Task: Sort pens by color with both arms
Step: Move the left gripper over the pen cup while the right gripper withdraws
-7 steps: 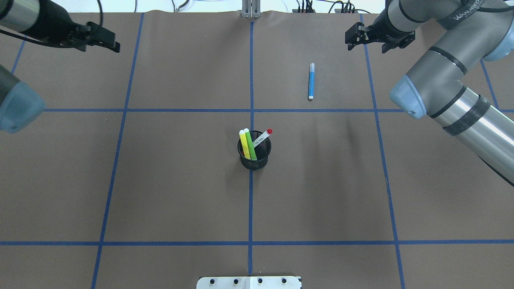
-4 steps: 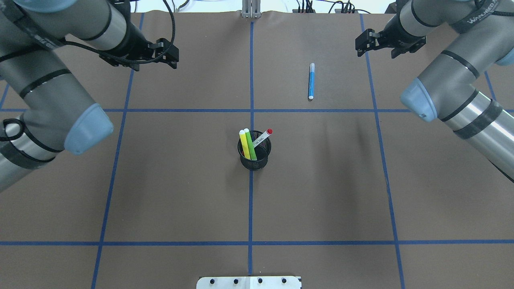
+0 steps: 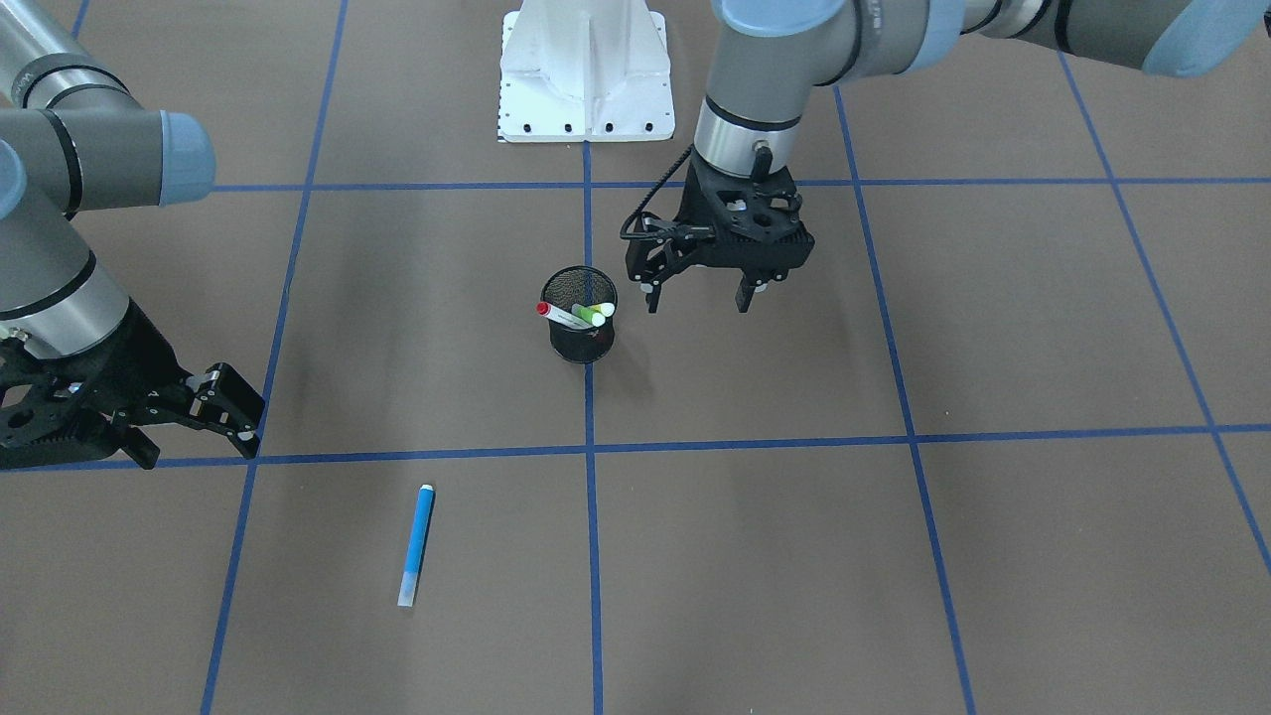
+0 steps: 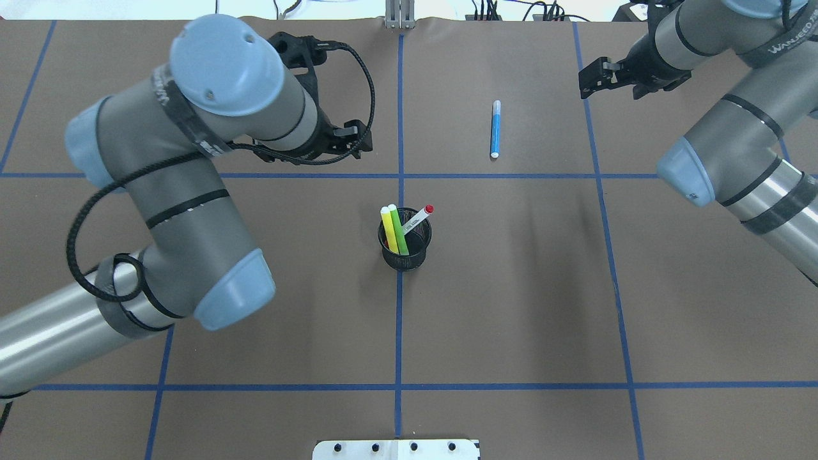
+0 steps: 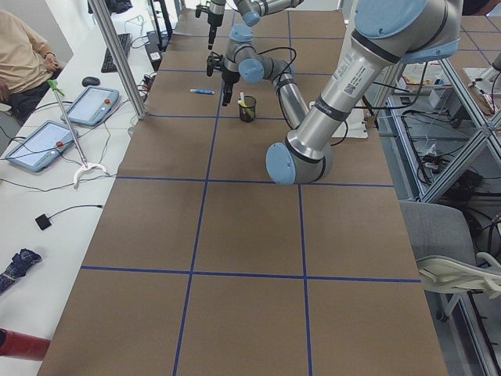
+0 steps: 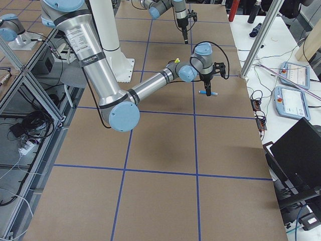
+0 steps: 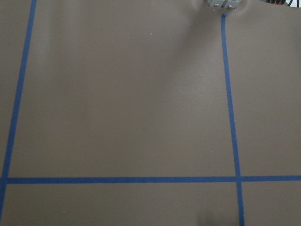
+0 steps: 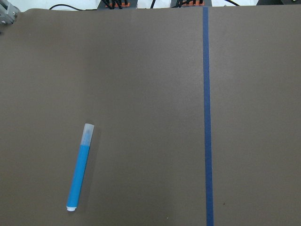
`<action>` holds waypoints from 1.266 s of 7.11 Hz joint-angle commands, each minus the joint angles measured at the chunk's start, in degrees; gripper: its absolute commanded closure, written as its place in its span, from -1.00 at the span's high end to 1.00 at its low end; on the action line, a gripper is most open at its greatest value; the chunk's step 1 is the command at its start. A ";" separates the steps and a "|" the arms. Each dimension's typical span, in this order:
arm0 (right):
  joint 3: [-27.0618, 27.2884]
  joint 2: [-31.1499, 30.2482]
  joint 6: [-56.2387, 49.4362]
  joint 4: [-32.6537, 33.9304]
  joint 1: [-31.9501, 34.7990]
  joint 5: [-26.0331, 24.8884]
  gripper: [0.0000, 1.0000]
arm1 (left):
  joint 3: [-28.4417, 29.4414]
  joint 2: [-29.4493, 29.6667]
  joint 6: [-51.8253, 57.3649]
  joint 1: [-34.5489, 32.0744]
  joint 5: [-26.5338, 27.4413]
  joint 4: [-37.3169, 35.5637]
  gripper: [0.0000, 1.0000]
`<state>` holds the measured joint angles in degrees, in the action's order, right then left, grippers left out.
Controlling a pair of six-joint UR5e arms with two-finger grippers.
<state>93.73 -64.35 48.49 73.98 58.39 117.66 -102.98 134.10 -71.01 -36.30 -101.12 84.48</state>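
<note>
Inspection of the desk [image 4: 511,287]: brown covering, marked into squares by blue tape lines [image 4: 399,319]. A black mesh cup [image 4: 404,252] stands upright at the middle of the desk, on the central tape line. Three pens lean in it: a yellow pen [image 4: 388,229] and a green pen [image 4: 399,230] side by side, and a white pen with a red cap [image 4: 418,218] tilted away from them, cap uppermost. The fourth, a blue pen [image 4: 495,129], lies flat on the desk well apart from the cup, in the half nearer the edge opposite the robot's white base [image 3: 586,70] and on the robot's right of the central line; it runs roughly parallel to that line and touches nothing else. The left pincer [image 3: 697,301] hangs above the desk near the cup, fingers pointing down and spread, nothing between them; it is clear of the cup and of the pens in it. The right pincer [image 4: 608,89] is held above the desk between the blue pen and the desk's right edge, near the pen but apart from it, its fingers likewise spread and empty. The right wrist view shows the blue pen lying off to one side beneath it, beside a tape line.
</note>
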 commanded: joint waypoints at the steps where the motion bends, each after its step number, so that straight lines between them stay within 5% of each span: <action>1: 0.05 -1.30 -0.24 -2.08 0.06 0.03 0.99 | 3.63 6.93 -5.78 6.48 6.62 -6.79 1.00; 3: 0.05 -1.48 -0.24 -2.08 -0.03 0.03 0.99 | 21.49 20.08 -10.71 8.34 9.36 -6.88 1.00; 4: 0.05 -1.48 -0.24 -2.08 -0.03 0.03 0.99 | 25.59 22.23 -11.69 8.44 9.45 -6.88 1.00; 6: 0.05 -1.48 -0.24 -2.08 -0.03 -0.06 0.99 | 29.04 22.25 -11.79 10.53 12.51 -6.88 0.98; 9: -0.03 -1.48 -0.24 -2.08 -0.03 -0.06 0.99 | 30.12 22.70 -11.70 11.25 13.06 -7.84 0.47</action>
<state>93.70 -65.83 48.25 71.89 58.36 117.60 -73.15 156.69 -82.71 -25.44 -88.26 77.15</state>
